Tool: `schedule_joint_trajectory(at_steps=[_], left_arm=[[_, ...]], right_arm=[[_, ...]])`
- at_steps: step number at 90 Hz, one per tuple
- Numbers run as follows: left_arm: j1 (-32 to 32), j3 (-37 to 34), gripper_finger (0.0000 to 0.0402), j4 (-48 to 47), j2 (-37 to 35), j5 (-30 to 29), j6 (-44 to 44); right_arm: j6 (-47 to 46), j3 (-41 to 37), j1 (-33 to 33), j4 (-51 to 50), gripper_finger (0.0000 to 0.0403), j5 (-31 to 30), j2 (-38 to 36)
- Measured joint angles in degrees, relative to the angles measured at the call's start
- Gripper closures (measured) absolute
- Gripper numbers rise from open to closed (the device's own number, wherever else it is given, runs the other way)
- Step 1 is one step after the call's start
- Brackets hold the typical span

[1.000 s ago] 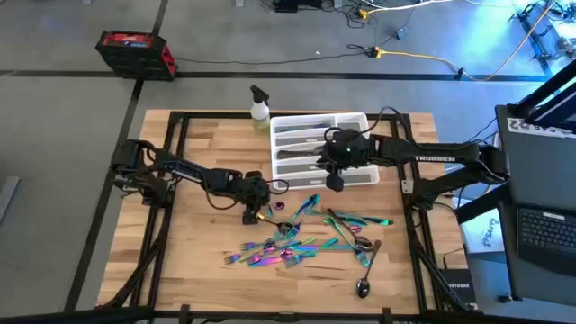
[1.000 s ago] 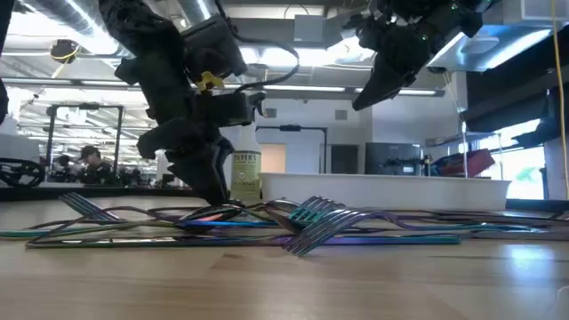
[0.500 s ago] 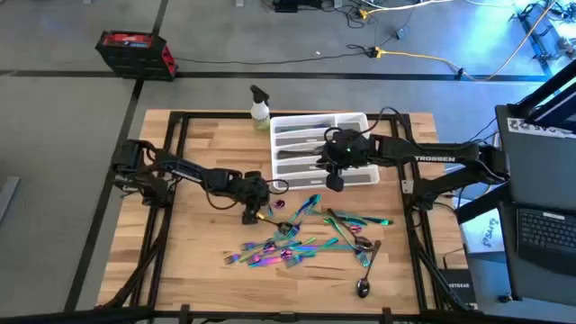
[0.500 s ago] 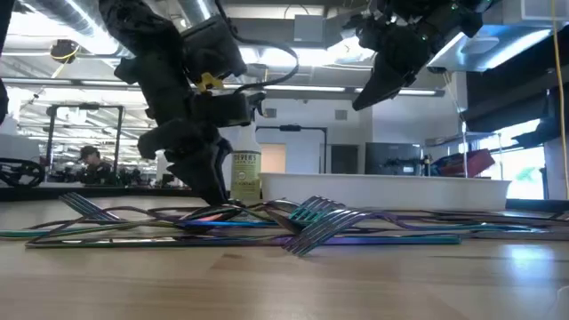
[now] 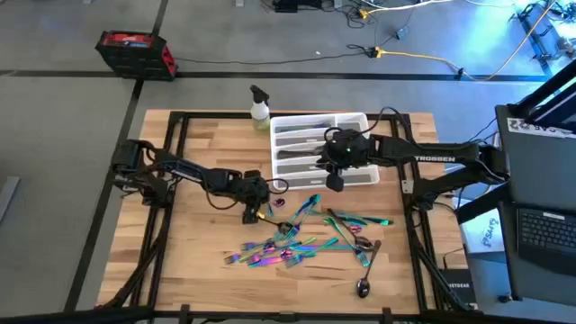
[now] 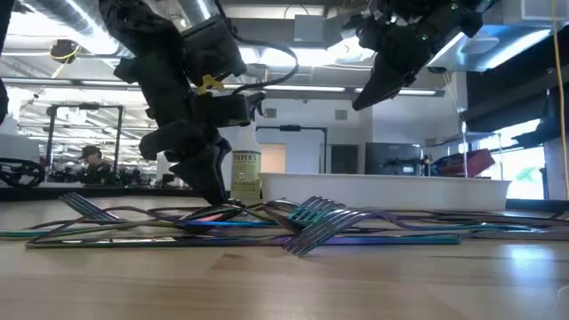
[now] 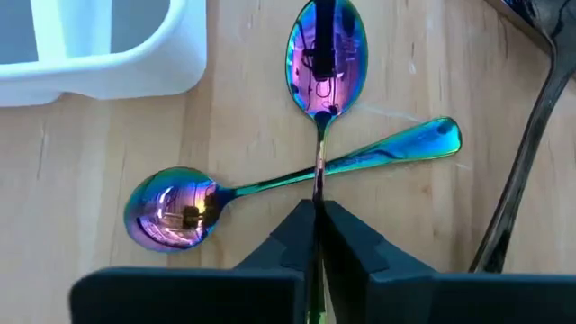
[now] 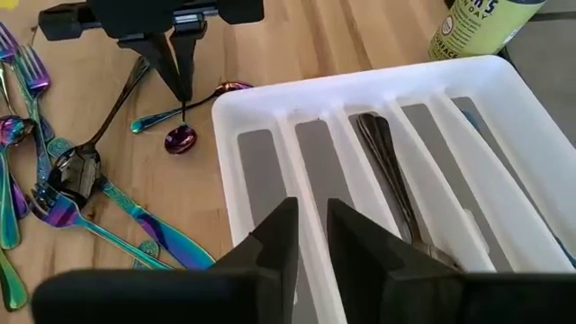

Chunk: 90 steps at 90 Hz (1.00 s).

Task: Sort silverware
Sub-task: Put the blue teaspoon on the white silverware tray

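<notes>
**Inspector:** Your left claw [image 7: 317,236] is down at the counter [image 5: 198,243], just off the tray's near corner. Its fingers are pressed together on the handle of a rainbow spoon [image 7: 325,56], whose bowl points away from the wrist. That spoon lies across a second spoon [image 7: 171,209], so you are pinching the upper one of a crossed pair.

**Operator:** And the right side?

**Inspector:** Your right claw [image 8: 308,236] hangs above the white tray [image 8: 270,90], clear of it, carrying nothing that I can see. Its fingers stand slightly apart.

**Operator:** How far along would you put the job?

**Inspector:** Early, in my judgement. The right wrist view shows only a blue-green piece in the far compartment and a few dark-looking pieces [image 8: 389,171] lying in one middle compartment; the slots beside it show bare floor. The bulk of the silverware [image 5: 297,243] lies loose on the counter in a tangle of forks and spoons nearer the front edge, with one darker spoon [image 5: 364,286] lying apart from the heap. The spray bottle [image 5: 260,106] stands beyond the tray and is no part of the sort.

**Operator:** So what remains?

**Inspector:** Nearly everything. You have one spoon in hand, not yet lifted, and the heap is unsorted.
</notes>
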<state>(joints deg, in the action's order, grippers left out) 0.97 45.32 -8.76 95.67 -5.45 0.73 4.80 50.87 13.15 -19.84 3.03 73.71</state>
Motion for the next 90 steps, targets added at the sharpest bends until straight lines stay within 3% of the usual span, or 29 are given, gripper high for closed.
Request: schedule_joint_trajectory(at_steps=[34,71,90], left_arm=[[0.15,0.09,0.04,0.6,0.01,1.22,-0.83],[0.17,5.31,0.0401,-0.11,0.01,2.35,-1.55],[0.17,7.74,0.0401,-1.39,0.01,2.34,-1.44]], right_arm=[[0.02,0.0,0.0,0.0,0.0356,0.0,0.0],[0.65,0.0,0.0,-0.48,0.0356,-0.09,0.0],[1.87,2.62,0.02,-6.17,0.0356,-5.64,-1.6]])
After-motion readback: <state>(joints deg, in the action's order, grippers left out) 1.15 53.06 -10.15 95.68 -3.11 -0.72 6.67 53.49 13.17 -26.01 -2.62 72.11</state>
